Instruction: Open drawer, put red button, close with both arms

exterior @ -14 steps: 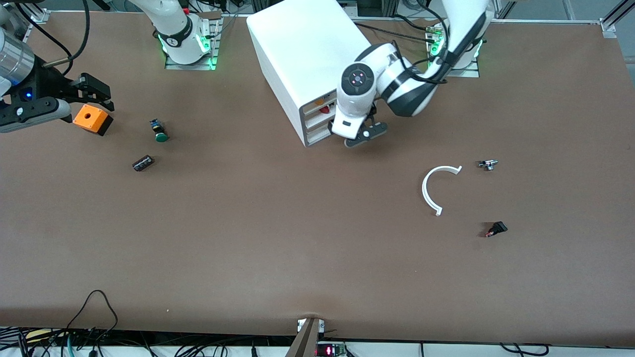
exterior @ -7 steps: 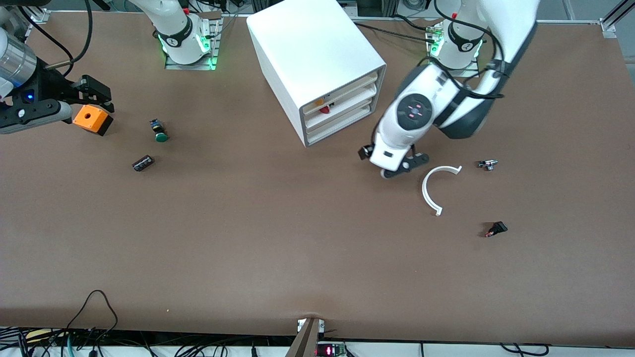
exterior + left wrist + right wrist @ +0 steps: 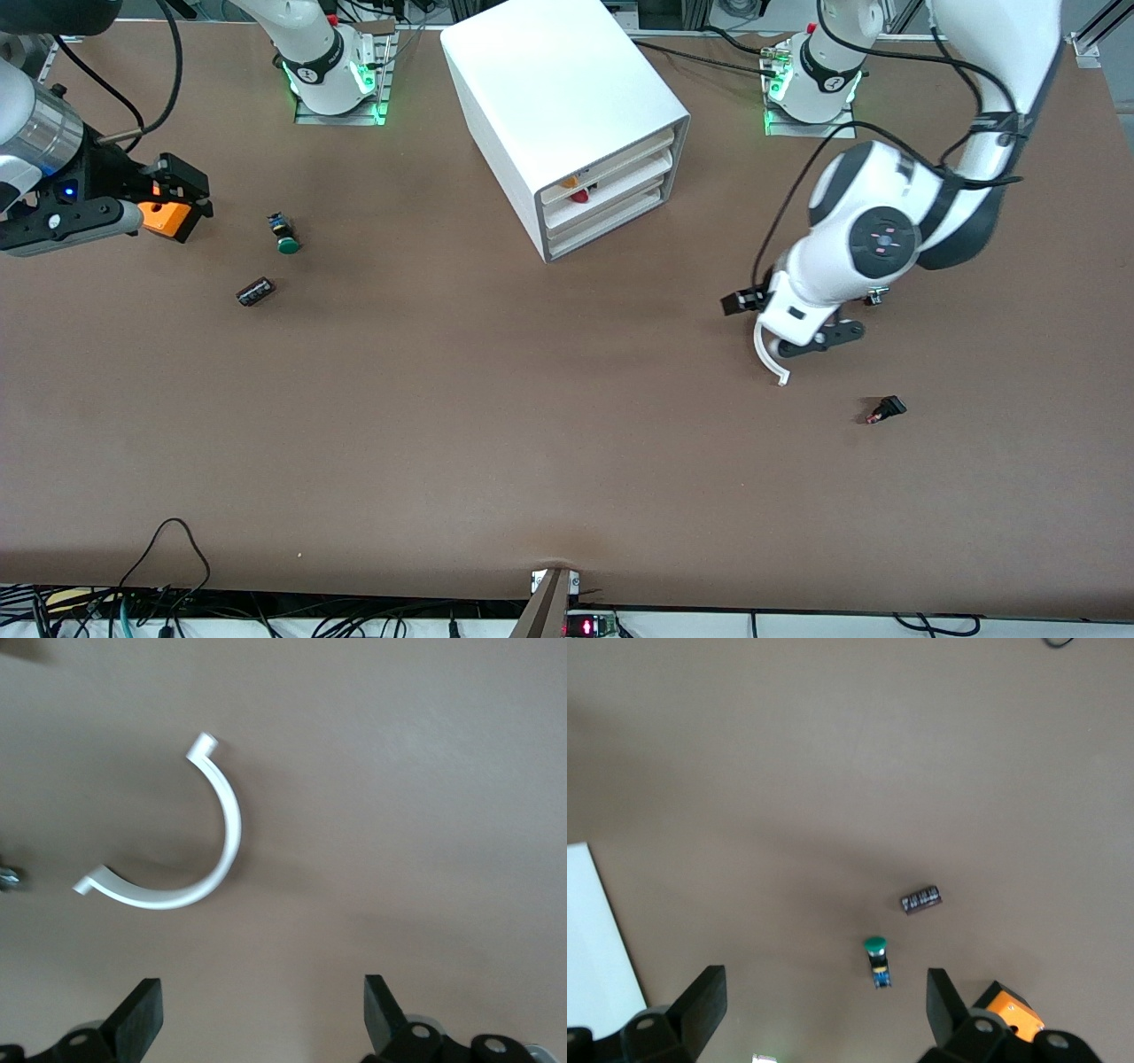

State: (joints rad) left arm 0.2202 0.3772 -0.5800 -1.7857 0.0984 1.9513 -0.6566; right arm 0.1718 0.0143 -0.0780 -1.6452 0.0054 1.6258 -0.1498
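Red button (image 3: 578, 196) in middle drawer (image 3: 611, 188) of white cabinet (image 3: 549, 80), apparently pushed home; left gripper (image 3: 261, 1014) wide open over white arc (image 3: 226, 833); right gripper (image 3: 824, 1010) wide open over orange box (image 3: 168, 217), waiting; advised: check front flush, lift clear of arc.

Even, bright overhead light, soft shadows on the table (image 3: 496, 425), slightly blurred wrist views.

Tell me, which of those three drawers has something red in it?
The middle drawer. A red piece shows at its front edge; the top drawer shows an orange speck, the bottom drawer nothing.
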